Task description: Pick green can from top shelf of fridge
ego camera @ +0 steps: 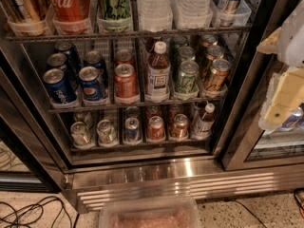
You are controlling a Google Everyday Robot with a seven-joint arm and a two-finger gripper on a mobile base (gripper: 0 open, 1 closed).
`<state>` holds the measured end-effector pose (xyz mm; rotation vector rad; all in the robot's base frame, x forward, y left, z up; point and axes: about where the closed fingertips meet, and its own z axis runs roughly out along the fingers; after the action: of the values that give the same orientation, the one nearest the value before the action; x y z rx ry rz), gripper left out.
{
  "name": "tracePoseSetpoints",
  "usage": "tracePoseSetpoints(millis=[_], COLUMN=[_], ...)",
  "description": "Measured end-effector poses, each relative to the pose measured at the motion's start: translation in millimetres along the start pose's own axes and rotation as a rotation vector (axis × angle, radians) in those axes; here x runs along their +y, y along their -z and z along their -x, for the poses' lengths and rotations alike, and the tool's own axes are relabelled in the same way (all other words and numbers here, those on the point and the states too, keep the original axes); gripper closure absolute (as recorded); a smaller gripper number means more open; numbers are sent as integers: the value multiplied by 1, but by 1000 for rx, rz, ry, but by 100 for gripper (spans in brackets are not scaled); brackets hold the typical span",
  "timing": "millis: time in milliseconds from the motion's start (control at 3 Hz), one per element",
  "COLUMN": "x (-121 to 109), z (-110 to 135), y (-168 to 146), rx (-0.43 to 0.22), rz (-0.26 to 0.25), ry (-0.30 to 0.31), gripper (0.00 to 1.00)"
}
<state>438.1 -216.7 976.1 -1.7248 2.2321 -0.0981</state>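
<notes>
The white and cream robot gripper [283, 77] hangs at the right edge of the view, outside the big drinks fridge [240, 127] with its black frame. The gripper is spread wide apart. It holds nothing. It sits out by the door side, I think so it will not bump the racks before it goes in

Well apart from the gripper, up and over to the left, is the dark wire top shelf [128, 33]. The tall light-green can [114, 4] with black scribbly writing stands there, upright in a clear plastic tub. The tub likely keeps it from tipping, and the thin front rail stops things sliding out

Just past the green can, farther from the gripper, stands the tall red Coca-Cola can [70, 4] in its own tub. Between the green can and the gripper are clear ribbed water bottles [154, 6]

The pick has not started. I think the gripper must go up and left, then in over the rail, and not knock the red can
</notes>
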Motion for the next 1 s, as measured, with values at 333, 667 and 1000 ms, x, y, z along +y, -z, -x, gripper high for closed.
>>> tracePoseSetpoints(millis=[333, 667, 1000], x=[-1, -7, -8], z=[1, 14, 43], y=[0, -4, -4], rx=[5, 58, 166], rz=[-9, -99, -236], ry=[15, 167, 456], gripper=[3, 26, 49])
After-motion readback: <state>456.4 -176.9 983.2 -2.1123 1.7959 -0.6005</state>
